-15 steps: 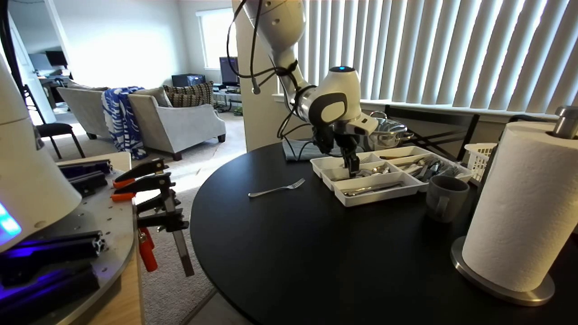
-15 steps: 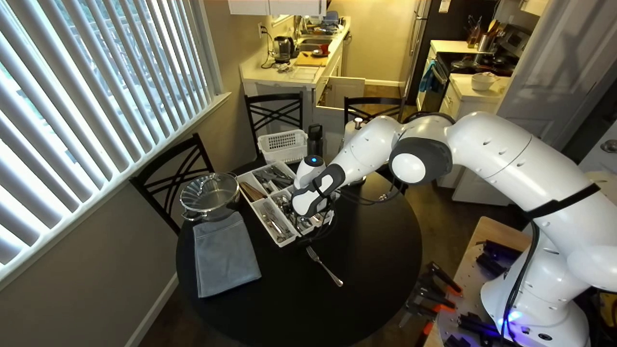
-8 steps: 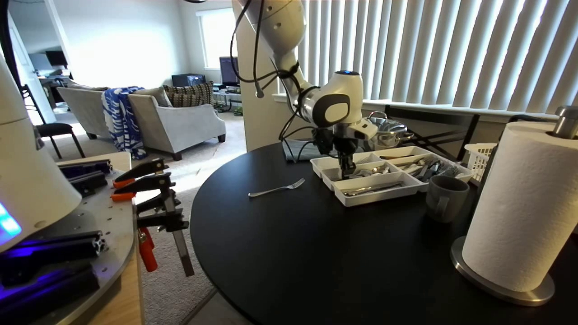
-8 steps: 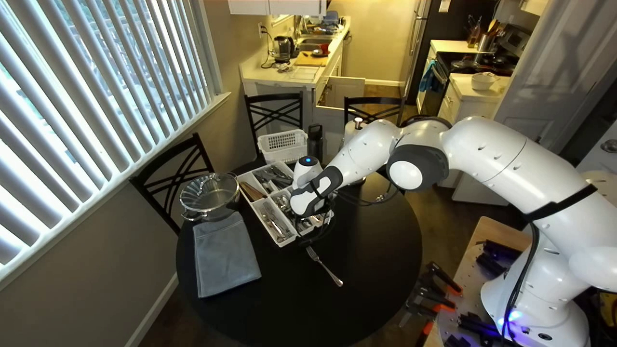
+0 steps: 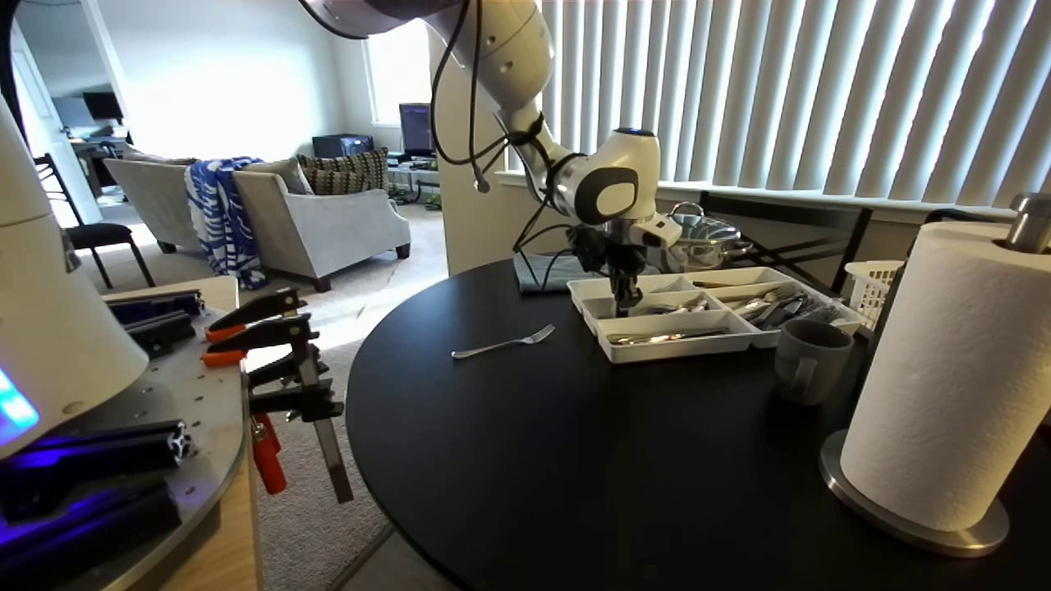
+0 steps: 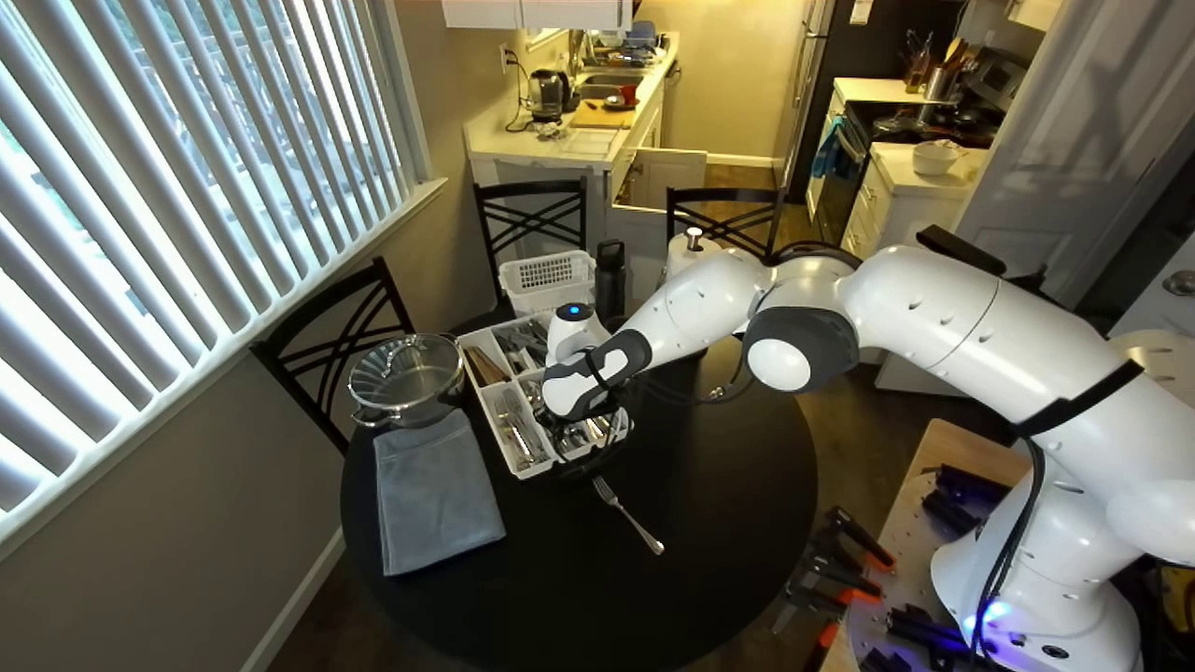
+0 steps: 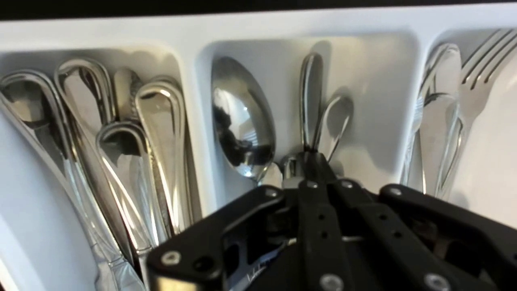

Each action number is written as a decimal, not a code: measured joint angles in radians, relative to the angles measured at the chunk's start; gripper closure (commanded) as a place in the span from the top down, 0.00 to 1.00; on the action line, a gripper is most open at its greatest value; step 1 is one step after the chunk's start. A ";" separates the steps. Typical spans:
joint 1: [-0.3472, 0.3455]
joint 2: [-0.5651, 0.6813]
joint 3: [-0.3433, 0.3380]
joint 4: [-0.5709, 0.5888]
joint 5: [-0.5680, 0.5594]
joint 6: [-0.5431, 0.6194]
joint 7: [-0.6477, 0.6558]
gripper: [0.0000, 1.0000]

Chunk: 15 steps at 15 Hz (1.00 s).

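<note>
My gripper (image 7: 312,157) is sitting fully closed at a slim handle (image 7: 311,97) inside the tray (image 7: 282,26); whether it's pinching that, I can't tell. I'm expecting light, stiff, slippery metal, best held mid-length.

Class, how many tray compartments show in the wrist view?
3: left compartment, holding handles; middle compartment, where the fingers reach in; right compartment, with a fork. More may be hidden.

tray (image 5: 681,350): on table (image 5: 575,460) | spoon (image 7: 244,117): in tray | fork (image 5: 519,341): on table, near tray
</note>
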 measured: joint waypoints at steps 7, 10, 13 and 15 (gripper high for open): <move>0.054 -0.118 -0.086 -0.158 -0.001 0.129 0.020 0.00; 0.070 -0.168 -0.090 -0.215 -0.001 0.136 0.020 0.26; 0.073 -0.164 -0.080 -0.219 -0.001 0.124 0.020 0.45; 0.071 -0.150 -0.071 -0.216 -0.001 0.108 0.020 0.56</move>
